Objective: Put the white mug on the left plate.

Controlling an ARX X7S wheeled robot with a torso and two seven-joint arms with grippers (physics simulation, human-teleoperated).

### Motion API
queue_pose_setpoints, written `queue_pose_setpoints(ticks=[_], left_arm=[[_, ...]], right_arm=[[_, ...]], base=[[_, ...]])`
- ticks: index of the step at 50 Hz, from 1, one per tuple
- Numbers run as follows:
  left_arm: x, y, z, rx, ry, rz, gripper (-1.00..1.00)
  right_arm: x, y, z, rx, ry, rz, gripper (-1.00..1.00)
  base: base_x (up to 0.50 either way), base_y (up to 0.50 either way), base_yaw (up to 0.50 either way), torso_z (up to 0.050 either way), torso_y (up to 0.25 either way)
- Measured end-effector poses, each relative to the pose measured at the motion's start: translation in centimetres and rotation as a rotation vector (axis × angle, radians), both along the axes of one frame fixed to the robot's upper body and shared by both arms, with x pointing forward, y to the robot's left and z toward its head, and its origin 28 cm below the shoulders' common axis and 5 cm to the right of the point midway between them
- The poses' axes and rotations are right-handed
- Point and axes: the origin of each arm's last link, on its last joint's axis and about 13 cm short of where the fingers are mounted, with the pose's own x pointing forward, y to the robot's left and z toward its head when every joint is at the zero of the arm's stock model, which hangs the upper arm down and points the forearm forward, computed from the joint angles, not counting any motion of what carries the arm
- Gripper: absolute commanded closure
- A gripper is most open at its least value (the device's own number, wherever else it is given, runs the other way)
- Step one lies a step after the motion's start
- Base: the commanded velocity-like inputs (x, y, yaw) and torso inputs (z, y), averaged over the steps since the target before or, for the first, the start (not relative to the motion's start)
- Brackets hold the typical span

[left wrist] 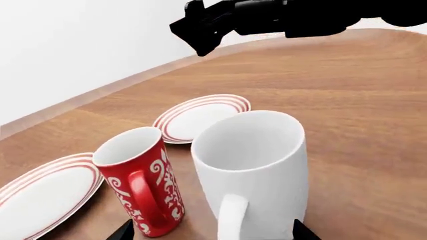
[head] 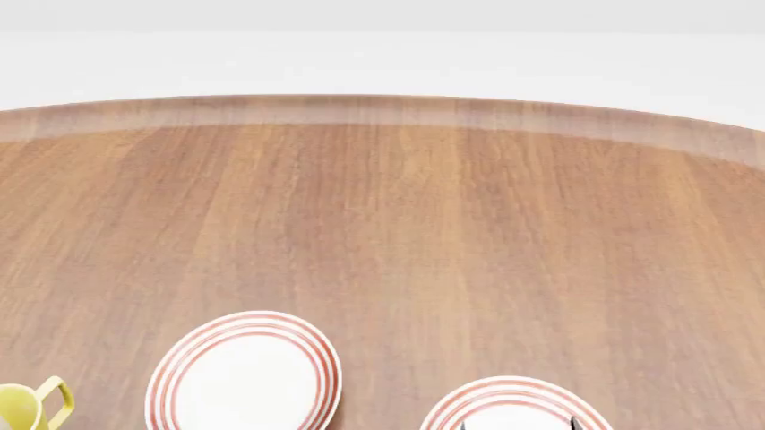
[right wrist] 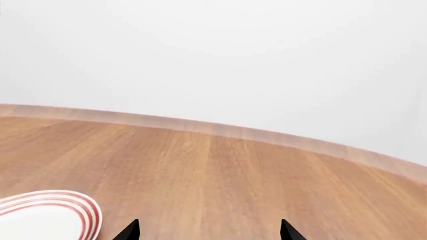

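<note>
Inside, the white mug [left wrist: 257, 165] shows nothing.

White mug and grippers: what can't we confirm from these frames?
- White mug: left wrist view only; base cut by the frame edge, absent from head view.
- Left gripper: only fingertips show flanking the mug; contact unclear.
- Right gripper: only tips visible in right wrist view.
- Yellow mug: cropped in head view.
- Which plate is which in wrist views.

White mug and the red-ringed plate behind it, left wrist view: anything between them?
Nothing. In the left wrist view only bare table shows between the white mug and that plate; the red patterned mug stands off to the side.
</note>
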Motion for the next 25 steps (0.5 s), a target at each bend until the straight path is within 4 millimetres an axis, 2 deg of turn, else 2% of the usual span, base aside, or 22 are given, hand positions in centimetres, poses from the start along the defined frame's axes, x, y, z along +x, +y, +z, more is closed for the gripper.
queue_pose_setpoints(ticks=[25], left_arm=[[-0.1, -0.3, -1.7, 0.024, 0.038, -0.040, -1.00]], right_arm=[[0.1, 0.2, 0.3, -0.002, -0.008, 0.005, -1.00]], base=[[0.00, 0.00, 0.00, 0.000, 0.000]])
